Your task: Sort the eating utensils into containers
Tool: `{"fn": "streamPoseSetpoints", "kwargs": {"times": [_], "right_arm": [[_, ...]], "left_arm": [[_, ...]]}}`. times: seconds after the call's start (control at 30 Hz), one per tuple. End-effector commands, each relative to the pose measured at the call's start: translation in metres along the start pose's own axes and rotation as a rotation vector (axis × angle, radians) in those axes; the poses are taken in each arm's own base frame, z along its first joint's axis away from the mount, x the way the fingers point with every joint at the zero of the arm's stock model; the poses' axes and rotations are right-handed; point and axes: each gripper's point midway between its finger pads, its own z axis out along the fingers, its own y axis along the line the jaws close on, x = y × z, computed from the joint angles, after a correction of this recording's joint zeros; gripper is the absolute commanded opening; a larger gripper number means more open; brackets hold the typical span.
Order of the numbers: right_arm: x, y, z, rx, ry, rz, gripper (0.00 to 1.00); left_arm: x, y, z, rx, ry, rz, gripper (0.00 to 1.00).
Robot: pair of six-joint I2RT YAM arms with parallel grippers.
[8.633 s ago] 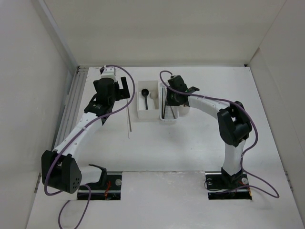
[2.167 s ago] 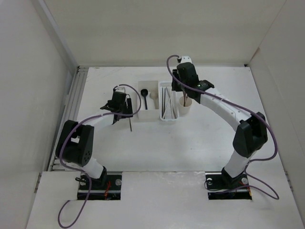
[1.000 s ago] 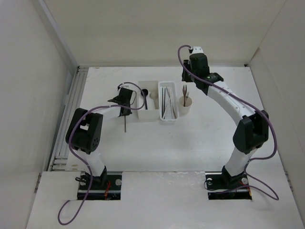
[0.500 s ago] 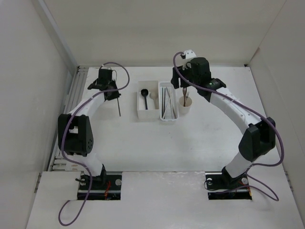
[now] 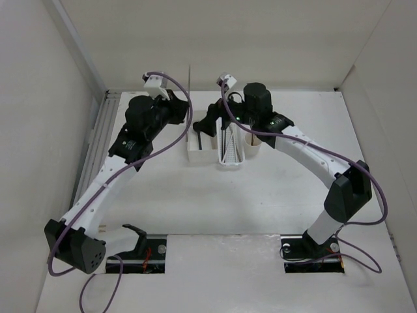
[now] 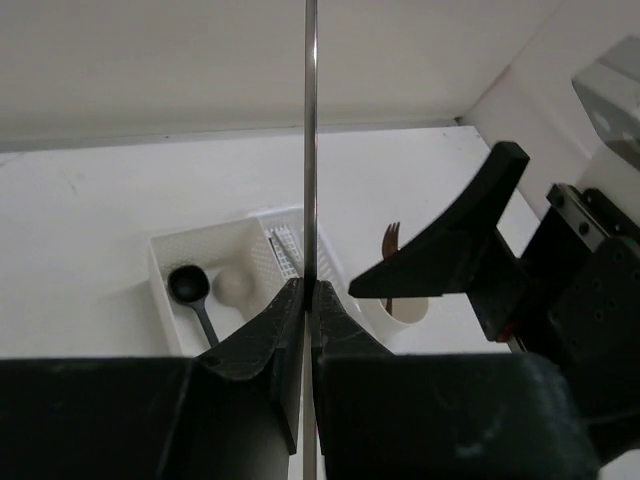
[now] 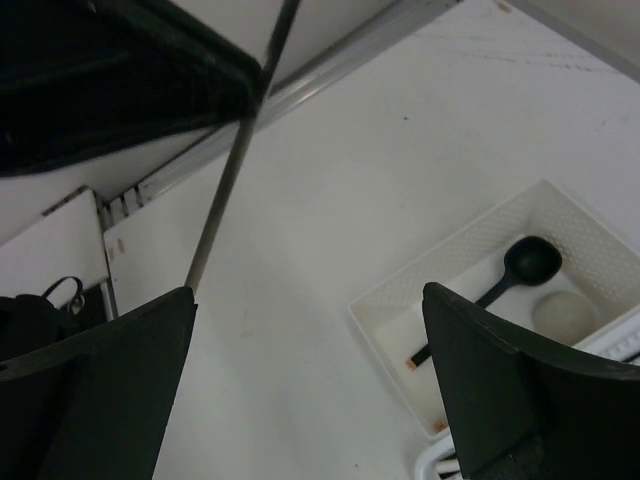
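Both arms are now meeting above the containers, having swung in from the far-left corner and from over the cup; the left gripper (image 6: 308, 300) is pinching a chopstick (image 6: 311, 150) near the middle of its shaft, and the right gripper (image 7: 308, 295) is facing it with its jaws spread wide and nothing between them. That chopstick is standing almost upright, its long axis pointing up past the far wall, and in the right wrist view it is lying left of the open jaws, not yet between them. Its likely home, the perforated tray (image 5: 229, 165), is sitting just right of the white square box (image 5: 201, 159), running near to far, so the stick is needing to be tipped flat along it. Getting in the way is the right arm, which is hanging over the tray. A black spoon (image 6: 186, 284) and a beige spoon (image 6: 235, 285) are lying in the box, and forks (image 6: 390, 240) are standing in the round cup (image 6: 405, 310)
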Motion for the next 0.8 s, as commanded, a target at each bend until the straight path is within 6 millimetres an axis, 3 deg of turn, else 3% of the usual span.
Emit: {"fn": "streamPoseSetpoints", "kwargs": {"times": [0.0,0.1,0.27,0.37,0.5,0.53,0.57,0.63,0.7,0.73,0.77], "right_arm": [[-0.037,0.026,-0.001,-0.118,-0.126,-0.029,1.00],[-0.036,0.037,0.001,-0.142,-0.137,-0.020,0.98],[-0.031,0.044,0.005,-0.195,-0.130,0.023,0.87],[-0.020,0.044,0.012,-0.201,-0.109,0.057,0.78],[-0.016,0.038,0.018,-0.182,-0.106,0.084,0.59],[-0.021,0.041,0.017,-0.196,-0.112,0.076,0.50],[-0.016,0.039,0.020,-0.194,-0.102,0.091,0.48],[-0.026,0.040,0.022,-0.200,-0.123,0.077,0.47],[-0.019,0.036,0.029,-0.197,-0.106,0.111,0.47],[-0.025,0.037,0.028,-0.200,-0.117,0.104,0.45],[-0.022,0.035,0.031,-0.198,-0.110,0.109,0.36]], "left_arm": [[-0.002,-0.018,-0.001,0.063,-0.045,0.027,0.00],[0.005,-0.024,-0.001,0.080,-0.029,0.028,0.00],[-0.004,-0.030,-0.003,0.093,-0.064,0.030,0.00],[-0.004,-0.030,-0.003,0.093,-0.064,0.030,0.00],[-0.006,-0.033,-0.006,0.107,-0.068,0.019,0.00],[-0.004,-0.033,-0.006,0.104,-0.060,0.018,0.00],[-0.004,-0.033,-0.006,0.104,-0.059,0.009,0.00],[0.000,-0.032,-0.009,0.100,-0.049,-0.004,0.00],[0.004,-0.031,-0.008,0.097,-0.040,-0.018,0.00],[0.004,-0.031,-0.008,0.097,-0.040,-0.018,0.00],[0.004,-0.031,-0.008,0.097,-0.039,-0.027,0.00]]}}
